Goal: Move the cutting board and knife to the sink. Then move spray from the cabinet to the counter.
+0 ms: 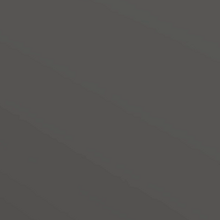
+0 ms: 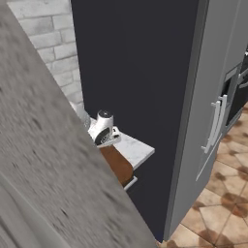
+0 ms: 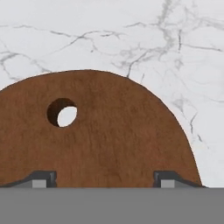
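White marble counter (image 3: 131, 39) carries brown cutting board (image 3: 109, 140), rounded end with hole

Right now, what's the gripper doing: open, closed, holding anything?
Gripper: jaws apart over the rounded end of the cutting board; grip on it cannot be told.

cutting board (image 3: 113, 135): dark reddish-brown wood grain. bench (image 3: 131, 39): white marble, thin grey veins. Wall (image 2: 48, 38): pale grey brick. Cabinet side (image 2: 135, 77): near-black charcoal. Fridge (image 2: 208, 97): grey. Floor (image 2: 223, 193): tan-brown mottled tiles.
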Available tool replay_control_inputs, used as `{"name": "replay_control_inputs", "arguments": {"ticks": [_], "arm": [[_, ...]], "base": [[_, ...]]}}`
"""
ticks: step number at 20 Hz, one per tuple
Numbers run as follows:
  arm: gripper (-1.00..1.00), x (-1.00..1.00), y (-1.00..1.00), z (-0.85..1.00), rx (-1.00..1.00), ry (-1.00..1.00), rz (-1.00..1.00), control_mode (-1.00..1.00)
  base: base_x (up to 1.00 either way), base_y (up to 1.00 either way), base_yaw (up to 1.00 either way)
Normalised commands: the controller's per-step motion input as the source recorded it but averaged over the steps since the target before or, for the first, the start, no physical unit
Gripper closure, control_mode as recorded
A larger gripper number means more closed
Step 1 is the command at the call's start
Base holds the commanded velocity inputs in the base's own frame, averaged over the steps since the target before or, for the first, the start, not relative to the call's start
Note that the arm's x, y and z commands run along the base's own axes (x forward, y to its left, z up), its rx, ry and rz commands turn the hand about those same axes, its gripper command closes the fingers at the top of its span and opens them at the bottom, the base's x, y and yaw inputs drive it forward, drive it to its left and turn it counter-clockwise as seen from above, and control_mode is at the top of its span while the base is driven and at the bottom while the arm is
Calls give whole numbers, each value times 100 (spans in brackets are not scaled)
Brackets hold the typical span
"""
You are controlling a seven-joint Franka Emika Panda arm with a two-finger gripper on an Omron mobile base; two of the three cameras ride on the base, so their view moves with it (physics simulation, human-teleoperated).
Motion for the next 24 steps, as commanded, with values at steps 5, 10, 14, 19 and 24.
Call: {"name": "replay_control_inputs", "arguments": {"ticks": [5,10,14,19,24], "arm": [[-100,-100,-83,-51,0,0,0,-100],[-100,-49,-39,46,14,-3,0,-100],[-100,-28,-25,100,22,1,0,-100],[-100,-41,-29,96,30,14,-3,-100],[-100,-56,-34,60,20,16,-12,-100]], "base": [[0,0,0],[0,0,0],[0,0,0],[0,0,0],[0,0,0]]}}
